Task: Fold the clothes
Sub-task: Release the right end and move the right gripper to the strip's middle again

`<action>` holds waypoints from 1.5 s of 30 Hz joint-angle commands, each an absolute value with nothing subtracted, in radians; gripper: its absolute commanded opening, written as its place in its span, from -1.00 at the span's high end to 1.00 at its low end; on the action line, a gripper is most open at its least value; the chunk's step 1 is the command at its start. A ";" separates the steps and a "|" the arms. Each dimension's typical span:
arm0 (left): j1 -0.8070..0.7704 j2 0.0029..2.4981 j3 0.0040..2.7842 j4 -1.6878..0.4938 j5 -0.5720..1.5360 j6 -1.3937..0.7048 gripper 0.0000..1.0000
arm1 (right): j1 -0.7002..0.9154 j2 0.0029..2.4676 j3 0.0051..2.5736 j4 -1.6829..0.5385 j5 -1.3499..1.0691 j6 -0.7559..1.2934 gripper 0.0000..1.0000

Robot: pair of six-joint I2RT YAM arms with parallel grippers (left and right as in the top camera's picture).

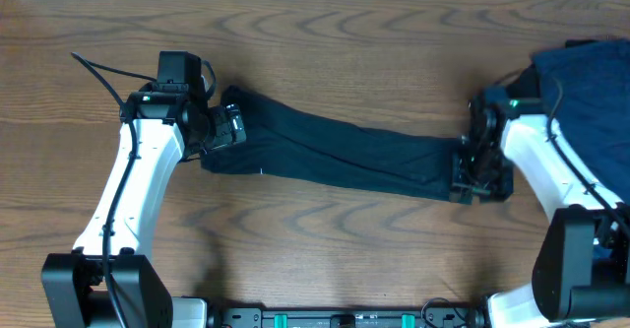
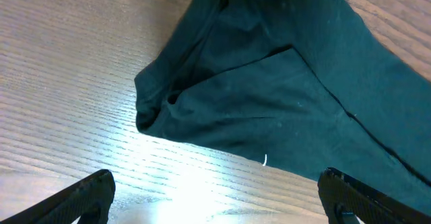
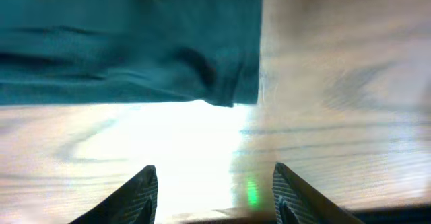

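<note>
So far done: the T-shirt [image 1: 345, 156] is lying on the tabletop [image 1: 325, 52] as a long narrow band, so I am judging that the lengthwise folds are already made.
Where it is lying: it is stretching slantwise between the two arms, with its left end higher in the overhead view and its right end lower. It is resting flat on the wood and no part of it is lifted.
Left to do: the band is not yet folded across its length. Probably the two ends are needing to come together to make a compact packet.
Other clothes: a heap of dark blue fabric [image 1: 591, 92] is sitting at the far right corner, partly under the right arm. As far as I can see, it is not folded.
Left jaws: the left gripper [image 2: 215, 204] is hovering at the bunched left end with its jaws standing wide apart. They are holding nothing, and the cloth is lying just ahead of the tips.
Right jaws: the right gripper [image 3: 215, 190] is showing parted jaws with only bright bare wood between them. The shirt's edge is lying just beyond the tips, and the jaws are gripping nothing.
</note>
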State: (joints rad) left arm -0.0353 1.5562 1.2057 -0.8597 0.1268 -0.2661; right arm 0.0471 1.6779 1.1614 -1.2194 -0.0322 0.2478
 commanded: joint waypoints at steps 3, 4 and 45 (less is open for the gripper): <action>-0.033 1.567 1.196 -0.863 0.120 -0.268 -0.96 | 0.062 1.674 1.307 -1.171 -0.227 0.187 0.06; -0.033 1.567 1.196 -0.863 0.120 -0.268 -0.96 | 0.076 1.674 1.309 -1.127 -0.278 0.177 0.13; -0.033 1.567 1.197 -0.863 0.120 -0.268 -0.96 | 0.465 1.940 1.186 -0.613 -0.464 0.243 0.57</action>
